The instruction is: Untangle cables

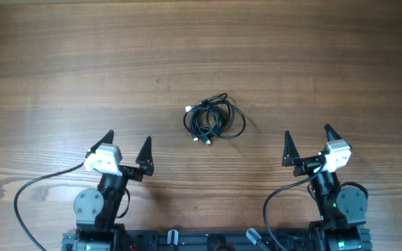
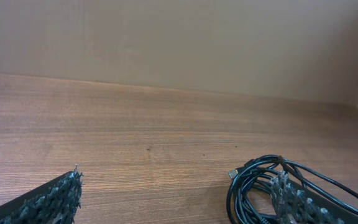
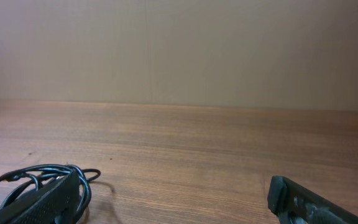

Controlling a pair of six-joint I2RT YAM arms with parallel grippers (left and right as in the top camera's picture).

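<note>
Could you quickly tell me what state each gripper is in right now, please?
Left gripper: open, holding nothing.
Right gripper: open, holding nothing.

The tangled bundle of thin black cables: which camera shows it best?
The overhead view: the tangled bundle of thin black cables lies whole and unobstructed on the wooden table. Each wrist view catches only part of it, cropped at the bottom edge.

Matt wood-grain table (image 1: 201,42) – slightly glossy black cables (image 1: 215,118)
You've got smooth plastic-looking cords w/ white plug tips; finger pads (image 2: 48,202) look rough, studded, matt blk.
</note>
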